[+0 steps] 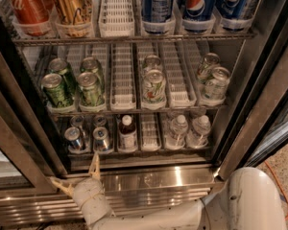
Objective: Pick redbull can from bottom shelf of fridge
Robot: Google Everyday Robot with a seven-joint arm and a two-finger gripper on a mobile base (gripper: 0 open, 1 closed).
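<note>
The fridge [259, 90] stands open in the camera view. On its bottom shelf [139, 153] two slim silver-and-blue redbull cans stand at the front left: one [74, 138] far left, one [102, 139] beside it, with more behind them. My gripper [77, 172] is low in front of the steel lip, just below these cans. Its two pale fingers are spread wide, one [94, 165] pointing up at the right-hand can, the other [59, 184] pointing left. It holds nothing.
A dark-labelled white-capped bottle [127, 133] and two clear water bottles [177, 130] share the bottom shelf. Green cans [57, 90] stand at the left of the middle rack; Coke [26, 6] and Pepsi cans [198, 4] on the upper rack. The louvred steel base [153, 195] lies below. My white arm [249, 200] is at the lower right.
</note>
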